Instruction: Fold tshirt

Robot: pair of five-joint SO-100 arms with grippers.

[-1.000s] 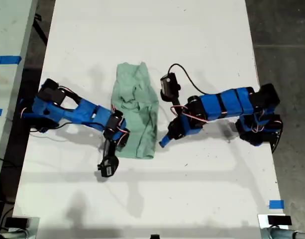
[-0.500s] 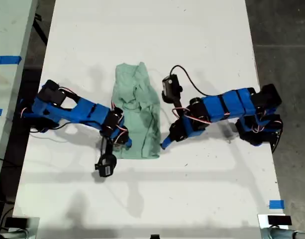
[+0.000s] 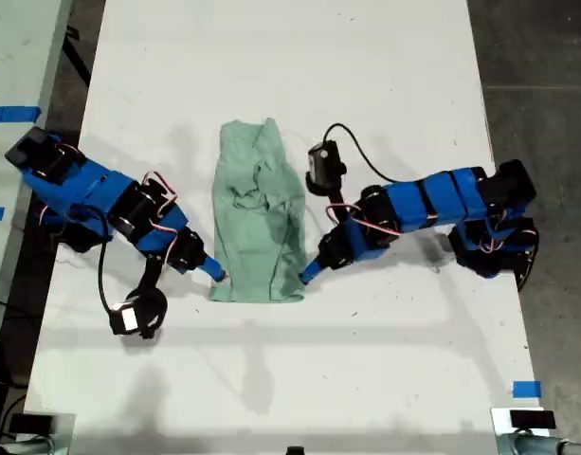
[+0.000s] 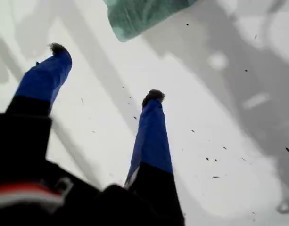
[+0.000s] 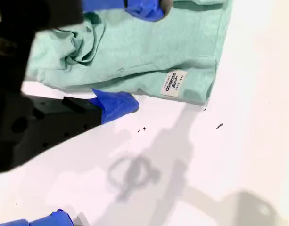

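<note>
The pale mint-green tshirt [image 3: 259, 216] lies folded into a narrow upright strip in the middle of the white table [image 3: 290, 66]. My first gripper [image 3: 214, 272] is open just off the strip's near corner on the exterior view's left. In the first wrist view it [image 4: 106, 70] holds only bare table between its blue fingers [image 4: 151, 136], with the tshirt [image 4: 139, 14] beyond them. My second gripper [image 3: 309, 275] is open at the strip's near corner on the exterior view's right. There it [image 5: 135, 56] straddles the tshirt [image 5: 182, 52], near a white label [image 5: 171, 84].
A black cable [image 3: 361, 152] loops above the second arm. Blue tape [image 3: 526, 389] marks the table near the exterior view's lower right. A second pale surface with blue tape [image 3: 10, 114] stands at the exterior view's left. Dark floor [image 3: 541, 95] borders the table on the right.
The first arm has drawn back toward the exterior view's left, its gripper coming off the tshirt to the strip's edge. The second gripper has shifted slightly. The tshirt's lower part lies flatter.
</note>
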